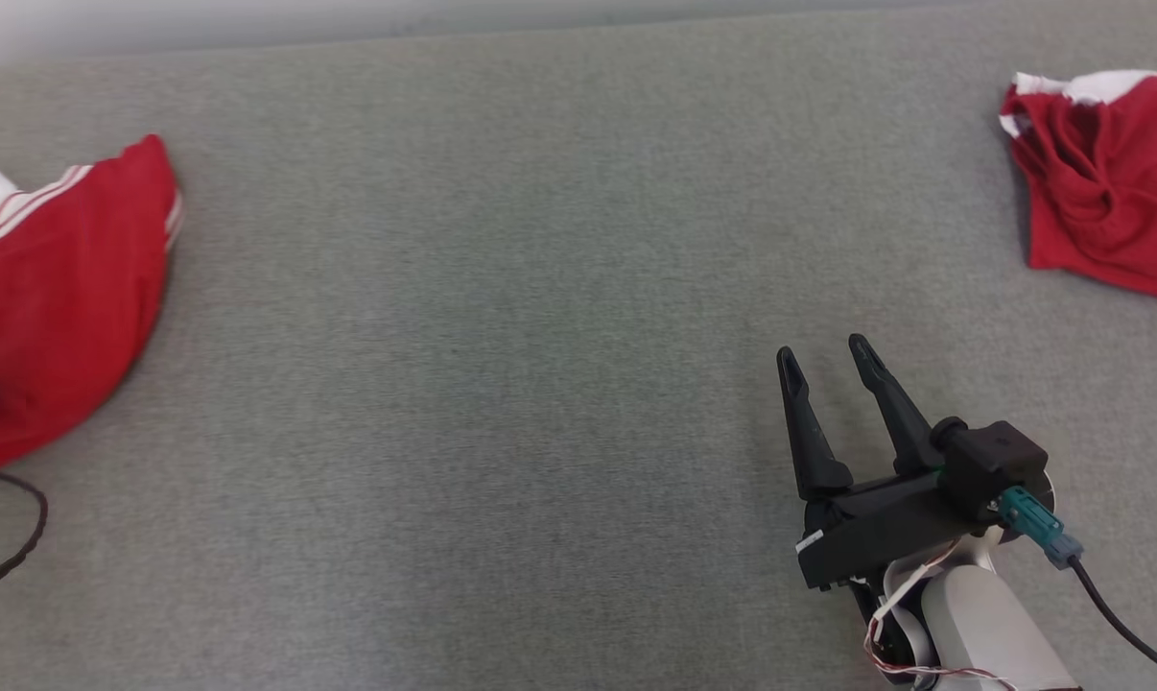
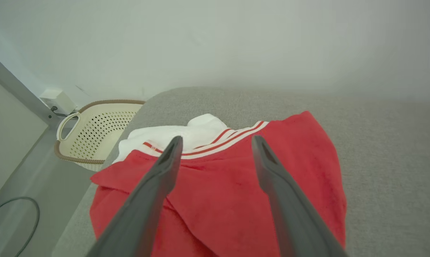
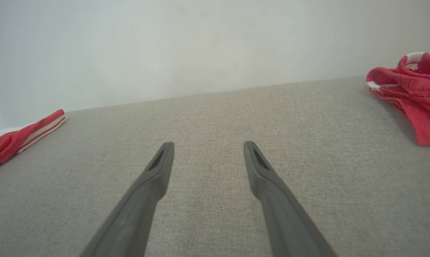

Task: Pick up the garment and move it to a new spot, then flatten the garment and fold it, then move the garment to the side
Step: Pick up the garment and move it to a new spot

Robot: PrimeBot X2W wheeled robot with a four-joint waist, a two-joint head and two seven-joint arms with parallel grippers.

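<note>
A red garment (image 1: 60,307) with white stripes lies fairly flat at the left edge of the grey fabric surface. In the left wrist view my left gripper (image 2: 218,142) stands open just over this garment (image 2: 218,192), its fingers spread across the striped hem, with no cloth pinched between them. A second red garment (image 1: 1106,182), crumpled with white trim, lies at the far right. My right gripper (image 1: 823,350) is open at the lower right over bare surface, well short of the crumpled garment (image 3: 411,96). The right wrist view shows its fingers (image 3: 158,171) spread and empty.
A cream perforated basket (image 2: 93,132) stands on the floor beyond the surface's left end. A dark cable (image 1: 17,537) loops at the lower left. A pale wall runs along the far edge. The wide grey middle (image 1: 502,365) lies between the two garments.
</note>
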